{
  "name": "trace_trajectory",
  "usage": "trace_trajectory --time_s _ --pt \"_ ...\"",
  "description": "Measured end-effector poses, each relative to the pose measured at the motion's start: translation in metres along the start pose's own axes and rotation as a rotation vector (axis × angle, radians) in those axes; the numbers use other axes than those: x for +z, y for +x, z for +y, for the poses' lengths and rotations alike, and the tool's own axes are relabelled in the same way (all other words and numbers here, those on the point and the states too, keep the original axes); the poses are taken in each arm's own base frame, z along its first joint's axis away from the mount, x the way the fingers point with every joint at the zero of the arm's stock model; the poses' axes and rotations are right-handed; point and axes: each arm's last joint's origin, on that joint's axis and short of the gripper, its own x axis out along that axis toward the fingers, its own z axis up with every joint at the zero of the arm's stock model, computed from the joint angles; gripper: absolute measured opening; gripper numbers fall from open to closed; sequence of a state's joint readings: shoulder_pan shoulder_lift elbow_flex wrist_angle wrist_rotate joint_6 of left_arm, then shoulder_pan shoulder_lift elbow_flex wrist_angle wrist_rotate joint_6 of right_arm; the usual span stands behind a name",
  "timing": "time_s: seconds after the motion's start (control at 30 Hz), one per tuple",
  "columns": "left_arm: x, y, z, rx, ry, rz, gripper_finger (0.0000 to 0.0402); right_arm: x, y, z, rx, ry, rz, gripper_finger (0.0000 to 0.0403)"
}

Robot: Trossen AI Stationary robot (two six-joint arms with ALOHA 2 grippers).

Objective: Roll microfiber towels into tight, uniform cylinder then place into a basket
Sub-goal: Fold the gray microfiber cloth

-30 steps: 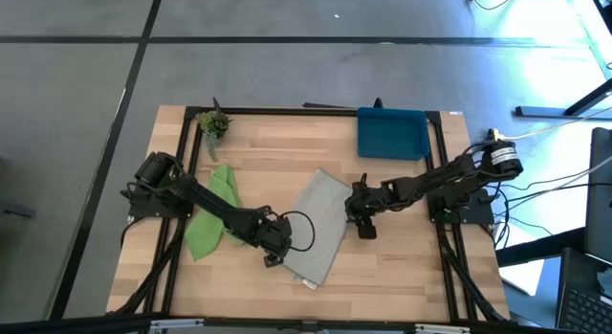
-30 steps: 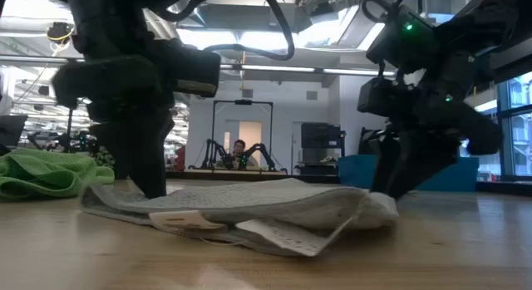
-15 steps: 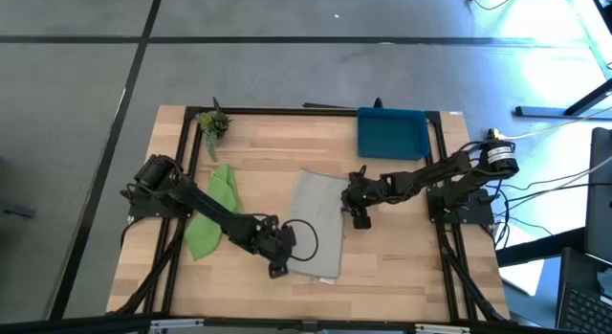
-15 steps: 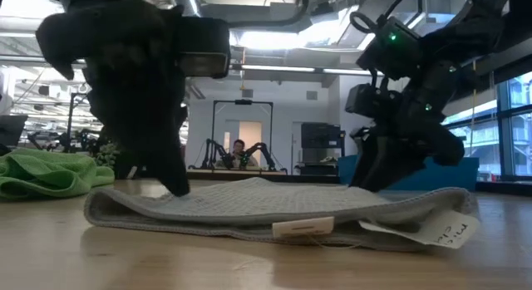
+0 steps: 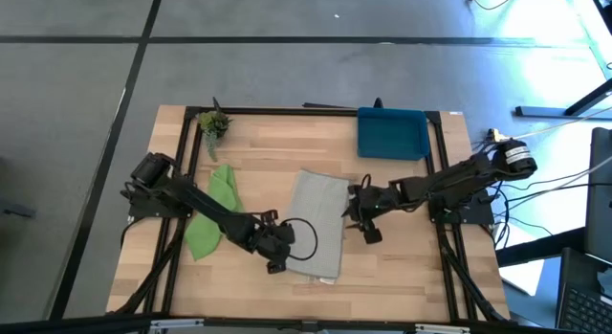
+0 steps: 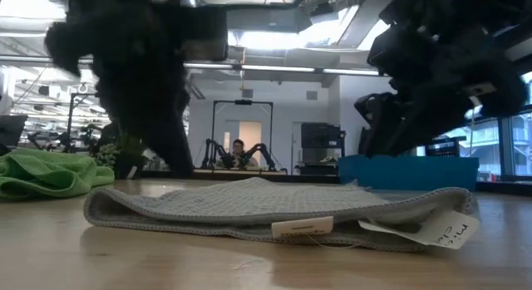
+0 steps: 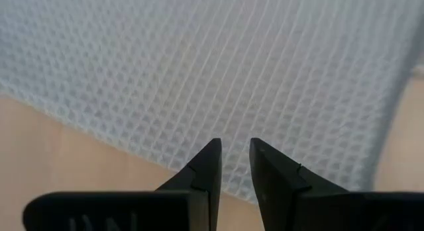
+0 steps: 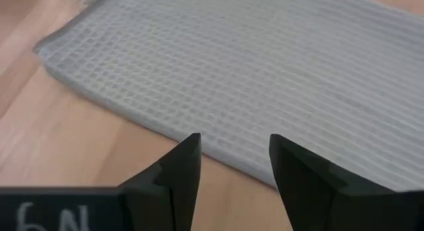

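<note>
The light grey towel (image 5: 317, 224) lies folded and flat on the table, its long sides running near to far. Its white tag (image 6: 303, 228) is at the near edge. My left gripper (image 5: 276, 258) hovers over the towel's near left edge (image 7: 159, 158), with its fingers (image 7: 235, 158) a narrow gap apart and empty. My right gripper (image 5: 358, 217) is open and empty above the towel's right edge, also seen in the right wrist view (image 8: 235, 161). The lime green towel (image 5: 212, 211) lies crumpled at the left. The dark-blue basket (image 5: 392, 133) stands at the far right.
A small potted plant (image 5: 214, 123) stands at the far left corner. Black frame rails (image 5: 287, 111) run along the table's edges. Bare wood (image 5: 402, 267) lies near and right of the grey towel. A person (image 6: 239, 149) sits far off in the room behind.
The grey towel has turned from slanting to square with the table's edges and now lies flat; the bunched-up end at my right gripper has spread out. Both grippers have risen off the towel.
</note>
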State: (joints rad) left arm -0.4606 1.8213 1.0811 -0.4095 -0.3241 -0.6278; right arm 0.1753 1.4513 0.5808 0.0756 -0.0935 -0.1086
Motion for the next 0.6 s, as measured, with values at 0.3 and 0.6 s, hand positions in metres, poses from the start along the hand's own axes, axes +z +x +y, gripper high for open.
trace_trajectory --time_s 0.3,0.6 --pt "-0.009 0.017 -0.001 0.01 -0.03 0.047 0.0071 -0.008 0.025 0.002 0.016 -0.008 0.022 0.018" --pt "-0.009 0.02 -0.011 -0.053 -0.06 0.008 0.0071 -0.021 0.043 -0.014 -0.038 0.031 0.071 0.018"
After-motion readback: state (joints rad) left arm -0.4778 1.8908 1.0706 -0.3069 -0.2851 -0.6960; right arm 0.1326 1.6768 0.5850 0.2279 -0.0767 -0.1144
